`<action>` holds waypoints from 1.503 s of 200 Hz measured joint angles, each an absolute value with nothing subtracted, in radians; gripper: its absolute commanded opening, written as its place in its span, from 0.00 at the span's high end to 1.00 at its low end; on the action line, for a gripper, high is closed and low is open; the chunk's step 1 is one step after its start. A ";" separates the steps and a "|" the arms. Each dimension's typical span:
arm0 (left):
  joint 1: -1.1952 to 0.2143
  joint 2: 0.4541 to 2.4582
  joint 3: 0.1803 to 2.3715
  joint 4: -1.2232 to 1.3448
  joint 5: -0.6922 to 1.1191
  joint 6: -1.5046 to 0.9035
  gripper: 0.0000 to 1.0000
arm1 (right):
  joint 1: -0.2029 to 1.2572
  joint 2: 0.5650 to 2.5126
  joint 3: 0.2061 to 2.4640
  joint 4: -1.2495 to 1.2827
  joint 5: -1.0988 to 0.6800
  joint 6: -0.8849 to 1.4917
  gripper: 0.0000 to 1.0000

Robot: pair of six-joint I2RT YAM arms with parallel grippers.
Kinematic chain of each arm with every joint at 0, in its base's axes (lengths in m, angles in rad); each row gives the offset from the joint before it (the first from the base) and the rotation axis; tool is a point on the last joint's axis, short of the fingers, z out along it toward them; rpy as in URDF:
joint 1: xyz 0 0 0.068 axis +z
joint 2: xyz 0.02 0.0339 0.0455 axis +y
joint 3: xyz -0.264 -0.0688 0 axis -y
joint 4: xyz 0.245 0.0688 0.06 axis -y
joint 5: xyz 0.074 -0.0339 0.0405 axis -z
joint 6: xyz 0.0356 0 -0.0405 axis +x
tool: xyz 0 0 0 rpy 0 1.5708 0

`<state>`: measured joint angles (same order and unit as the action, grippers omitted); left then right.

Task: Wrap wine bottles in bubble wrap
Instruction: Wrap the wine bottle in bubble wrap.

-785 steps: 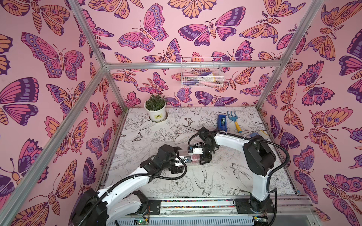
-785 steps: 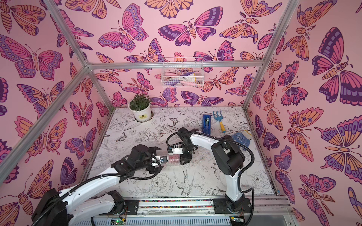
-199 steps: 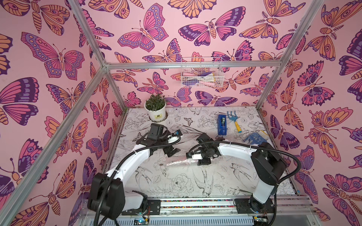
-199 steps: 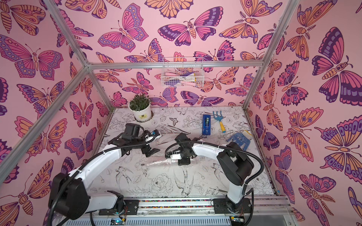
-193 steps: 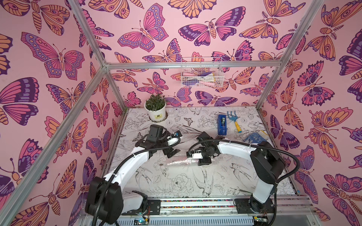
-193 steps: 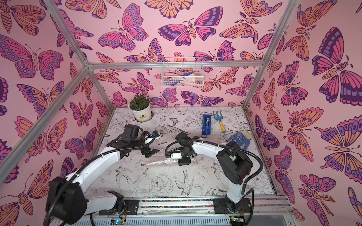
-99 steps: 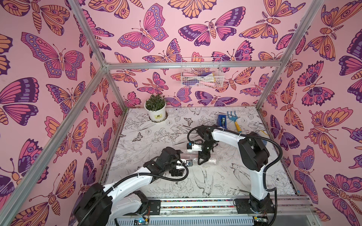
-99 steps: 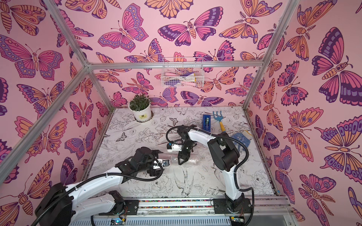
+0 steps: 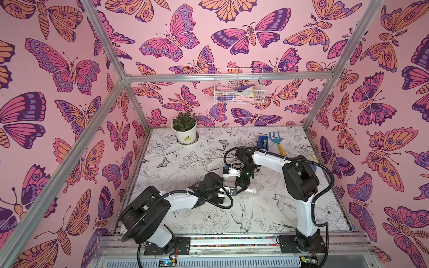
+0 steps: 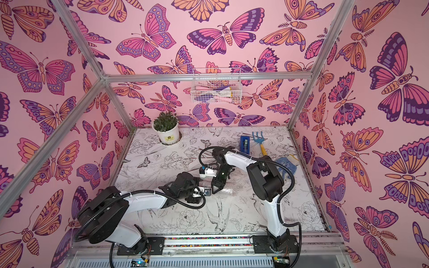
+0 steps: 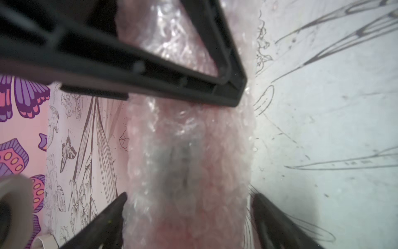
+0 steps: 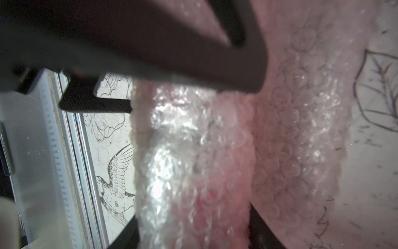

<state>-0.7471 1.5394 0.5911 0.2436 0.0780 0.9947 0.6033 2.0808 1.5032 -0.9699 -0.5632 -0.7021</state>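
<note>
In both top views the bubble wrap roll (image 9: 250,190) is barely discerned mid-table. In the wrist views it is seen pinched by the right gripper (image 12: 192,213) and flanked by the left gripper (image 11: 188,196), whose hold cannot be told.

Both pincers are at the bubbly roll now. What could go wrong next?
1. The right pincer holds the roll only by soft wrap; the bottle, a dark blur inside, might slip out an end.
2. A loose flap lies flat beside the roll, so it could unroll if let go.
3. The left pincer sits right by the right one; they might bump.
</note>
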 measured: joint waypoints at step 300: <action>-0.514 2.013 1.384 -0.980 0.516 0.912 0.64 | 0.838 1.546 0.655 0.259 -0.027 -0.955 0.01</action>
<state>-0.5144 2.0132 1.3838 -0.9802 0.5163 0.9119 0.8375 1.5455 0.6548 0.2588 -0.0269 -0.9546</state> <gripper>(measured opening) 0.557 0.991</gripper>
